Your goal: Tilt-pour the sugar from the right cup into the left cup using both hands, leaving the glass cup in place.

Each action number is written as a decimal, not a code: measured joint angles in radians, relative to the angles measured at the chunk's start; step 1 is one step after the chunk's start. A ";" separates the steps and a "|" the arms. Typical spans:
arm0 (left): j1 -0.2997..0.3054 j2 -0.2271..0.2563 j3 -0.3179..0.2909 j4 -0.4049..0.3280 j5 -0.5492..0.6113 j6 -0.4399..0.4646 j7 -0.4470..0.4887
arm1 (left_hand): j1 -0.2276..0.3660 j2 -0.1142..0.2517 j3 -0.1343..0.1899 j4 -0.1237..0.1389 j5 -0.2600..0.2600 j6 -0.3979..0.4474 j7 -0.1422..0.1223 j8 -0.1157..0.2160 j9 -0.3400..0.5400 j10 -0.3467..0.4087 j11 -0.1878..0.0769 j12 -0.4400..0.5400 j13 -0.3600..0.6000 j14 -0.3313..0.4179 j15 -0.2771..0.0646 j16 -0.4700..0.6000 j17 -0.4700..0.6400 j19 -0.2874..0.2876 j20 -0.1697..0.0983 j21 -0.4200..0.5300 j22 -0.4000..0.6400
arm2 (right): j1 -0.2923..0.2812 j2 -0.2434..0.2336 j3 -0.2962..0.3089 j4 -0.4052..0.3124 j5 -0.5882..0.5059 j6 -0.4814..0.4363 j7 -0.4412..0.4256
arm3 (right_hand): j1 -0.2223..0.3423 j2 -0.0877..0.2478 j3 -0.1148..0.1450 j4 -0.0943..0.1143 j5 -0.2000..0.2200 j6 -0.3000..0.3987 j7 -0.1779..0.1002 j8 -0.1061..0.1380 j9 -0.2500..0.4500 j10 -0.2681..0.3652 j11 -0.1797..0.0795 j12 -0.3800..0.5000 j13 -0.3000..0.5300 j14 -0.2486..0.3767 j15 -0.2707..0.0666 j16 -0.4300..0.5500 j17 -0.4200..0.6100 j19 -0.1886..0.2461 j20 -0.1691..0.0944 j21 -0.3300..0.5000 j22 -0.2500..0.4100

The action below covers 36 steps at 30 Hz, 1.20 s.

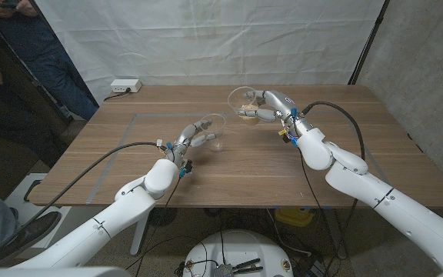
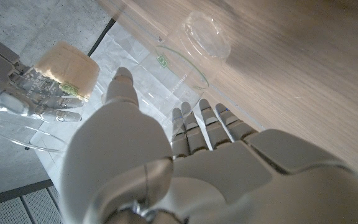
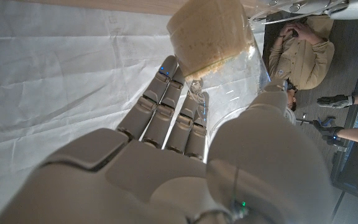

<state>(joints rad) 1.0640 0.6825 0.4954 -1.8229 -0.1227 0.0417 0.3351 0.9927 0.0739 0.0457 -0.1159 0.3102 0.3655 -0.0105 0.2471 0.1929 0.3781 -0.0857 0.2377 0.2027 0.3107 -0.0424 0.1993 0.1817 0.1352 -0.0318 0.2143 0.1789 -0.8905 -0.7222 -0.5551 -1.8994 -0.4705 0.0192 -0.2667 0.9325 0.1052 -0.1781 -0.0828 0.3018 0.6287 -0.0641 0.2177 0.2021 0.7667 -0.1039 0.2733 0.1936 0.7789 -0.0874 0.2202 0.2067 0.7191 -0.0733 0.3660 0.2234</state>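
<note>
The brown wooden bench carries a clear, seemingly empty glass cup, standing left of centre and with the left robot hand open at it. The right robot hand grasps a clear plastic cup holding pale sugar, raised and tilted, well apart from the glass. Both cups' transparent walls are hard to trace.

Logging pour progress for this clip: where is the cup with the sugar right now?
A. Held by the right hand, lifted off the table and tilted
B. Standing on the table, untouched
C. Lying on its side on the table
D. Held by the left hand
A: the right hand grips the sugar cup lifted and tilted, while the left hand is at the empty cup standing on the table.
</note>
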 measured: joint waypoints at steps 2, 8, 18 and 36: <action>0.000 0.000 0.000 0.000 0.000 0.000 0.000 | 0.000 0.000 0.000 0.000 0.000 0.000 0.000 0.000 0.000 0.000 0.000 -0.006 0.000 0.000 0.000 0.000 0.000 0.000 0.000 0.000 0.000 | 0.007 -0.001 -0.006 -0.006 0.000 0.000 0.000 | 0.000 0.000 0.000 0.000 0.000 0.000 0.000 0.000 0.000 0.000 0.000 0.000 0.000 0.000 0.000 0.000 0.000 0.000 0.000 0.000 0.000; 0.007 0.003 -0.001 -0.003 -0.003 0.000 0.000 | 0.005 0.005 0.000 0.000 -0.001 -0.002 -0.002 0.000 0.000 0.000 0.000 -0.006 0.000 0.000 0.000 0.000 0.000 0.000 0.000 0.000 0.000 | 0.024 -0.001 -0.024 -0.016 -0.028 -0.039 0.047 | 0.000 0.004 0.000 0.000 0.000 0.000 0.000 0.000 0.000 0.000 0.000 0.000 0.000 0.000 0.000 0.000 0.000 0.000 0.000 0.000 0.000; 0.008 0.004 -0.002 0.001 -0.009 -0.006 -0.007 | 0.005 0.005 0.000 0.000 -0.008 -0.003 0.000 -0.008 0.000 0.000 0.000 -0.006 0.000 0.000 0.000 -0.004 0.000 0.000 0.000 0.000 0.000 | 0.052 -0.003 -0.060 -0.034 -0.087 -0.066 0.080 | 0.001 0.007 0.000 0.000 0.000 0.000 0.000 0.000 0.000 0.006 -0.006 -0.001 -0.001 0.004 0.004 0.000 0.000 0.000 0.000 0.000 0.000; 0.000 0.001 -0.003 0.024 -0.017 -0.026 -0.021 | 0.005 0.005 0.000 0.000 -0.016 -0.004 -0.001 -0.008 0.000 0.000 0.000 -0.014 0.000 0.000 0.000 -0.004 0.000 0.000 0.000 -0.004 0.000 | 0.096 0.005 -0.099 -0.043 -0.151 -0.108 0.144 | 0.001 0.008 0.000 0.000 -0.001 0.011 0.000 -0.003 0.001 0.009 -0.002 -0.001 0.001 0.008 0.000 0.000 0.000 0.000 0.000 0.004 0.000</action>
<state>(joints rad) 1.0640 0.6834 0.4928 -1.7987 -0.1398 0.0155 0.3138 0.9978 0.0791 0.0457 -0.1159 0.2939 0.3618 -0.0111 0.2391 0.1929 0.3780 -0.0857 0.2241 0.2025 0.3107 -0.0424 0.1956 0.1817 0.1353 -0.0318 0.2105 0.1789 -0.7949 -0.7173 -0.6543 -1.9419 -0.6219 -0.0883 -0.1230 0.9338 0.1128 -0.1781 -0.0828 0.3012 0.6392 -0.0638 0.2149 0.2026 0.7758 -0.1058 0.2723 0.1946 0.7867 -0.0879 0.2202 0.2068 0.7192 -0.0733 0.3703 0.2234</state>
